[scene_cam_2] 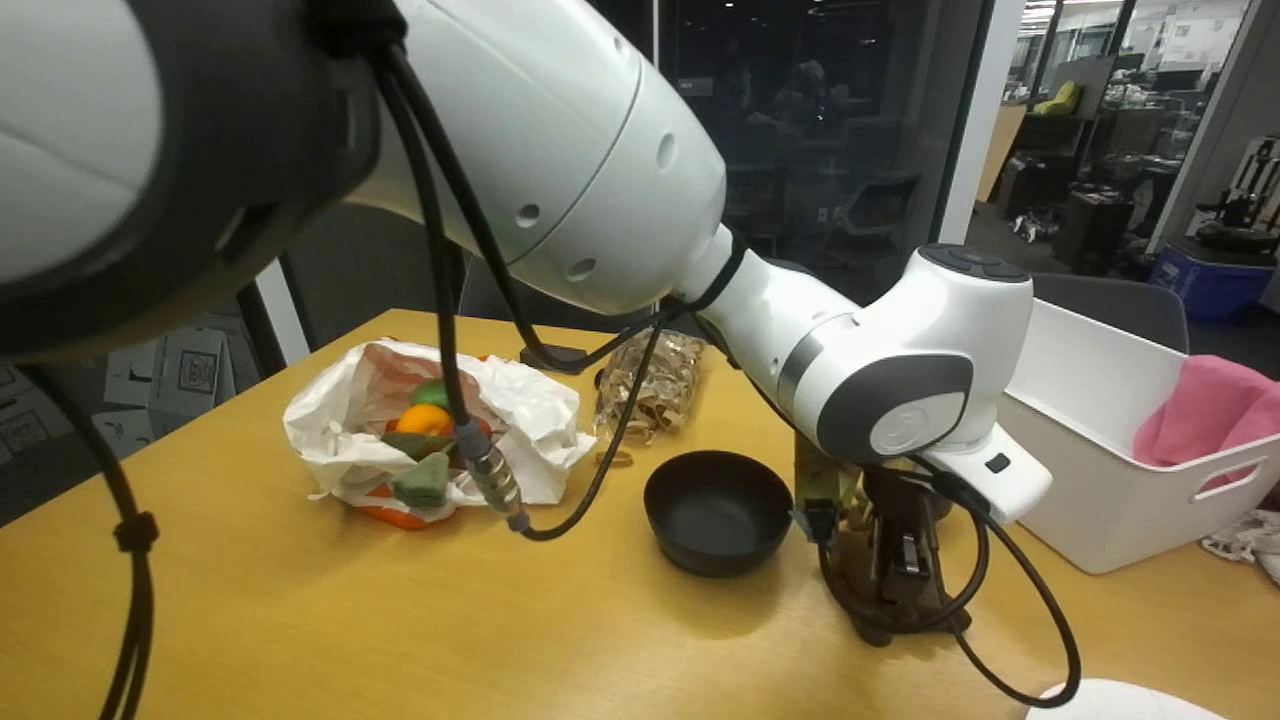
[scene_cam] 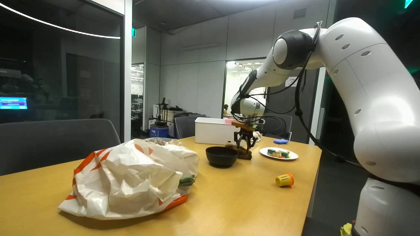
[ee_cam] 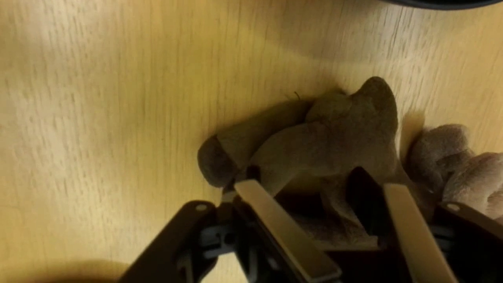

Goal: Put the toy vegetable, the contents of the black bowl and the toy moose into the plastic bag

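The brown toy moose [ee_cam: 346,145] lies on the table beside the black bowl [scene_cam: 220,160]; it also shows in an exterior view [scene_cam: 244,154]. My gripper [ee_cam: 306,177] points down over the moose with its fingers spread apart, over its body and legs; it also shows in an exterior view [scene_cam: 245,147]. Whether the fingers touch the moose I cannot tell. The bowl looks empty inside in an exterior view [scene_cam_2: 715,555]. The white plastic bag [scene_cam: 124,183] lies with its mouth open. It holds an orange toy [scene_cam_2: 424,420] and green toys; a green toy vegetable [scene_cam_2: 422,482] sticks out of its mouth.
A white bin [scene_cam: 210,131] with a pink cloth [scene_cam_2: 1215,410] stands behind the moose. A white plate [scene_cam: 263,151] with small blocks, a yellow cup [scene_cam: 284,180] on its side and a blue cloth [scene_cam: 281,141] are near the table edge. A clear packet [scene_cam_2: 655,380] lies behind the bowl.
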Tool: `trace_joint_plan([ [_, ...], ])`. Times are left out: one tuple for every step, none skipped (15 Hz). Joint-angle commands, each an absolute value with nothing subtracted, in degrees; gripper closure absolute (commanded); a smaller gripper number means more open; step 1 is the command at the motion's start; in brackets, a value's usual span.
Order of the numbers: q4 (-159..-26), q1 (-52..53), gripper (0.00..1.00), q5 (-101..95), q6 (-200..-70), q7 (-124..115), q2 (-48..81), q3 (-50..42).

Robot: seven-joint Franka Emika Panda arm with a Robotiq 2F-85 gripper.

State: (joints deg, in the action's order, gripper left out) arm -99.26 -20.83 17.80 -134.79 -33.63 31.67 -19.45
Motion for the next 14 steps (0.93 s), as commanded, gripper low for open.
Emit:
trace_joint_plan([
  [-95.87,-22.0,0.73,18.1,-132.2,-34.11,33.25,-19.27],
  [-95.7,-22.07,0.8,18.15,-132.31,-34.35,33.25,-19.36],
  [-95.92,-22.09,0.38,18.13,-132.27,-34.53,32.94,-19.45],
  [-96.72,-22.27,0.42,18.57,-131.9,-33.82,31.73,-19.06],
  [-97.45,-22.37,0.42,18.8,-131.69,-32.94,30.72,-18.74],
  [-98.18,-22.15,0.38,18.6,-131.81,-32.17,29.79,-18.59],
  [-98.48,-21.83,0.31,18.11,-132.04,-31.87,29.37,-18.68],
  [-98.69,-21.66,0.22,17.94,-132.34,-31.34,28.9,-18.56],
  [-98.55,-21.54,0.16,17.98,-132.33,-30.86,28.74,-18.32],
  [-98.33,-21.35,0.08,17.84,-132.59,-30.22,28.71,-18.15],
  [-97.8,-21.08,0.01,17.6,-133.14,-29.6,29.06,-17.95],
  [-97.18,-20.88,0.0,17.41,-133.3,-29.2,29.55,-17.88],
  [-96.38,-20.76,0.0,17.25,-133.27,-28.57,30.21,-17.7],
  [-94.95,-20.46,0.0,16.5,-132.89,-29.13,31.51,-17.99],
])
